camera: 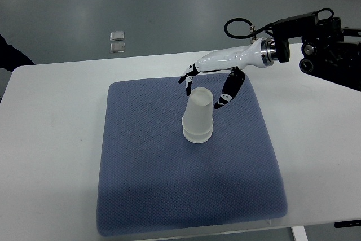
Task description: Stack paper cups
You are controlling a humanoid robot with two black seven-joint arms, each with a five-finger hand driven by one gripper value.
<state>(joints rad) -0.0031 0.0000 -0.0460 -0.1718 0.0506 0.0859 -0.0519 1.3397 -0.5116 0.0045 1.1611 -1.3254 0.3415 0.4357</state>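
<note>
Top view, as I see it from my remote station. The paper cups (198, 119) stand upside down as one stack near the middle of a blue mat (189, 196), toward its far half. They are pale and frosted white; the wide rims sit at the bottom, where two rims show one just above the other, and the narrow closed base faces up. The stack leans slightly, its top tilted to the right and away from me. Since the cups are inverted, I cannot see inside them.

The right robot hand (204, 86) reaches in from the right edge and hovers just beyond the top of the stack. Its white fingers with black tips are spread apart and hold nothing; the fingertips (188, 84) hang just left of the cup's top, the thumb (228, 95) just right of it. I cannot tell whether any tip touches the cup.

The mat lies on a white counter (51, 139). Two small clear packets (117, 41) lie on the grey floor beyond the counter's far edge.
</note>
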